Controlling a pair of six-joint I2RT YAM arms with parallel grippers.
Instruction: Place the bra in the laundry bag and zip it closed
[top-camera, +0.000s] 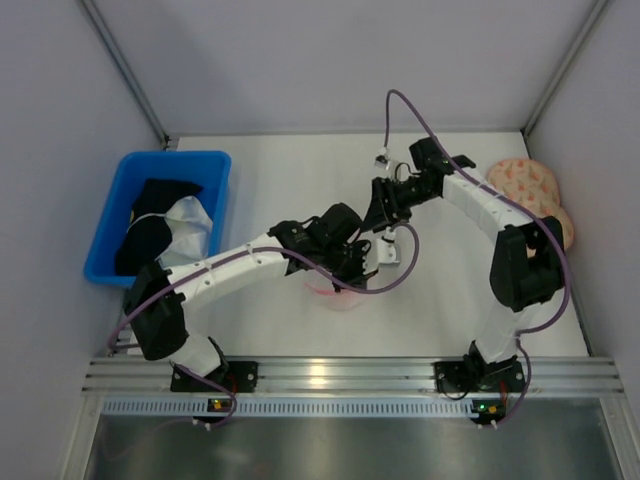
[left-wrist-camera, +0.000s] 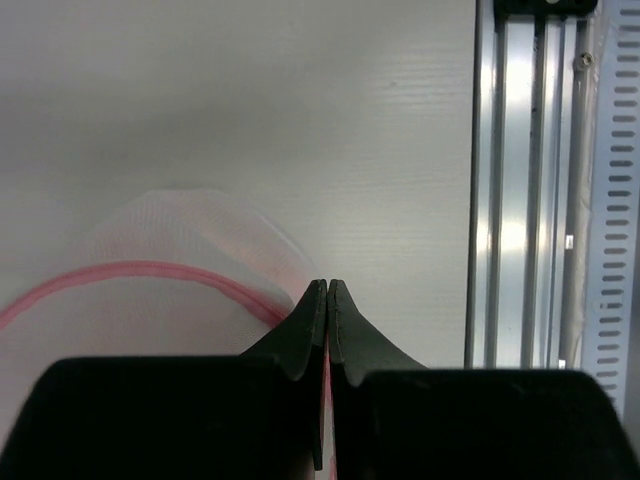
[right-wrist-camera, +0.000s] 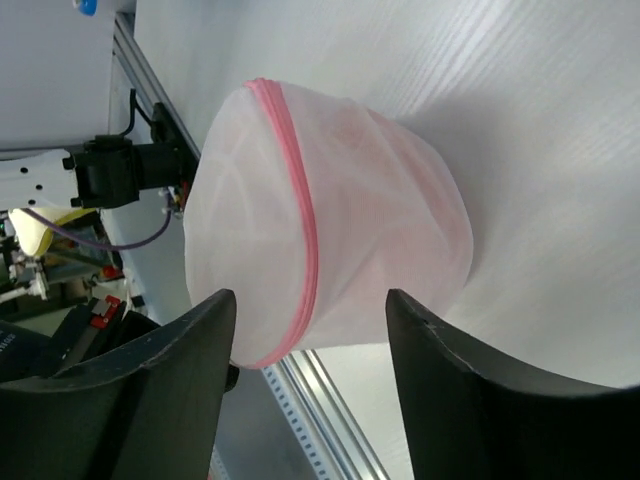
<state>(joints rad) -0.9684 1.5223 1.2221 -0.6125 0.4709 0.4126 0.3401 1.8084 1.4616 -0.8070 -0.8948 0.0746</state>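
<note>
The laundry bag (right-wrist-camera: 330, 220) is a round white mesh pouch ringed by a pink zipper line, standing on the table; no gap shows along the zipper in the right wrist view. A pink tint shows through the mesh, but the bra itself cannot be made out. My left gripper (left-wrist-camera: 327, 283) is shut, with a pink sliver of the laundry bag's (left-wrist-camera: 170, 260) edging pinched between its fingers. My right gripper (right-wrist-camera: 310, 295) is open, just short of the bag and apart from it. From above, the left gripper (top-camera: 350, 272) (top-camera: 388, 240) and right gripper meet over the laundry bag (top-camera: 335, 297).
A blue bin (top-camera: 115, 200) with black and white garments stands at the back left. A peach speckled two-lobed item (top-camera: 530, 185) lies at the back right. The aluminium rail (left-wrist-camera: 520, 180) runs along the table's near edge, close to the bag.
</note>
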